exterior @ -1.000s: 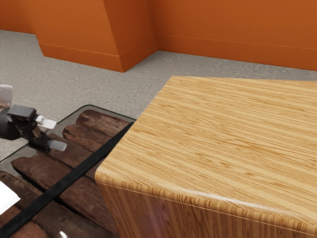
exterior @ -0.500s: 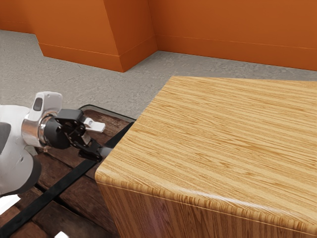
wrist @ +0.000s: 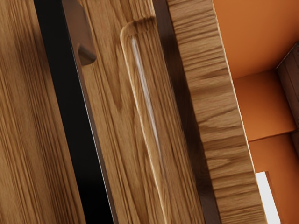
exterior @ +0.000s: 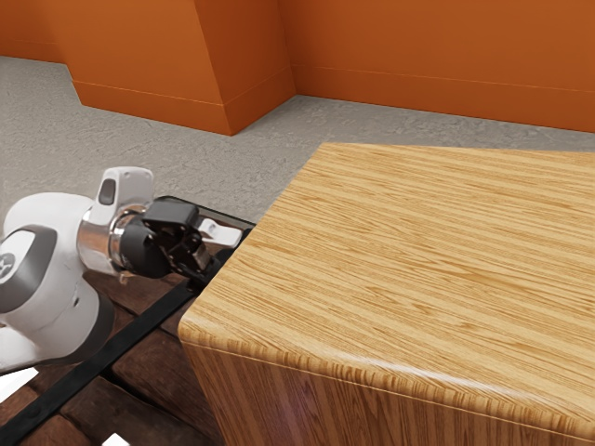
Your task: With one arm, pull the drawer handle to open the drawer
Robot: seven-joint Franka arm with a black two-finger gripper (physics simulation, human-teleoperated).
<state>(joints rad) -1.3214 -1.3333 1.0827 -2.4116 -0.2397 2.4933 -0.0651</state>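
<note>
**At the cabinet's front, grip not yet sure**

My claw [exterior: 212, 251] is pressed in close at the front face of the cabinet [exterior: 418, 260], just under its top edge. Its tip is tucked against the wood, so I cannot tell how wide it stands. In the wrist view the handle [wrist: 142, 116] appears as a long black bar standing off the drawer [wrist: 112, 154] front, just below the cabinet's top slab and right ahead of my hand.

The main risk, I judge, is pulling before I have the bar from both sides. It looks flat, so I could slide off it. Coming in a little high, I could knock the cabinet's overhanging top. A pull angled away from the cabinet's front could jam the drawer.

I see no sign that the drawer is drawn out, and its inside is hidden.
</note>
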